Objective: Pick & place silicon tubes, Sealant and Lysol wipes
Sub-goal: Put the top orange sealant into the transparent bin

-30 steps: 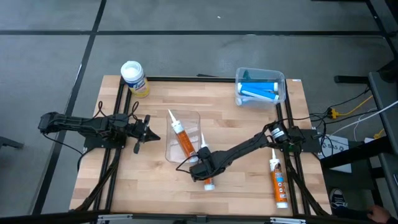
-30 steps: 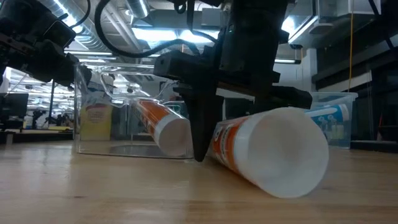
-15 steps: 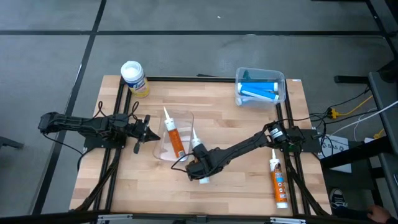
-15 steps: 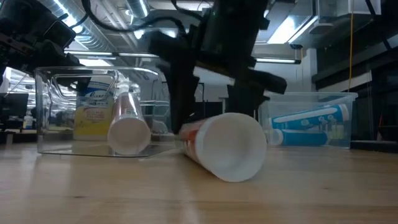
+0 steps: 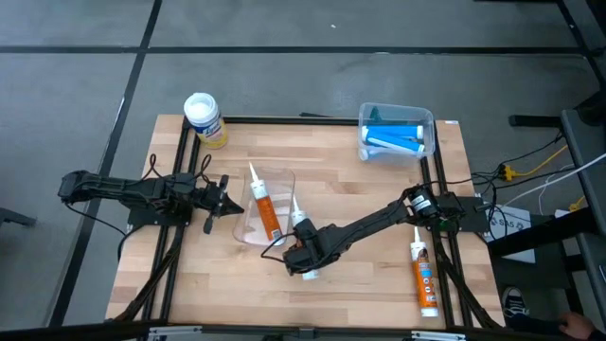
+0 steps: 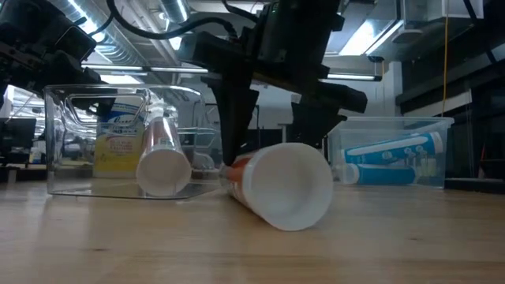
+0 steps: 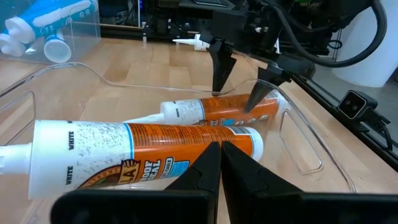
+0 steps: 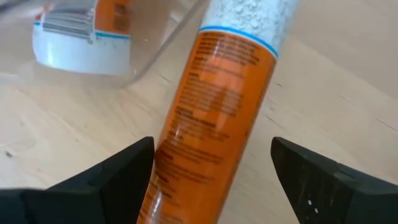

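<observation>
An orange sealant tube lies on the table beside the clear bin, nozzle toward the far edge. My right gripper is open above it, pointing down, one finger on each side of its body. A second orange tube lies in the clear bin, its nozzle over the far rim. My left gripper is shut at the bin's left wall. The yellow Lysol wipes canister stands at the far left corner. A third orange tube lies at the near right. My left gripper's shut fingertips are at the clear bin's left wall, coming level from the table's left; I cannot tell whether they touch it. My right gripper's fingers stand across the tube's body near its base end; I cannot tell whether either one touches it.
A clear tub at the far right holds blue tubes. Dark frame rails run along the table's left and right sides. Bare wood lies along the near edge.
My right gripper has risen a little and shifted slightly left. The orange tube under it has slid left with it, and the clear bin with its tube has slid left and turned a little, up to my left gripper. My left gripper has kept still.
</observation>
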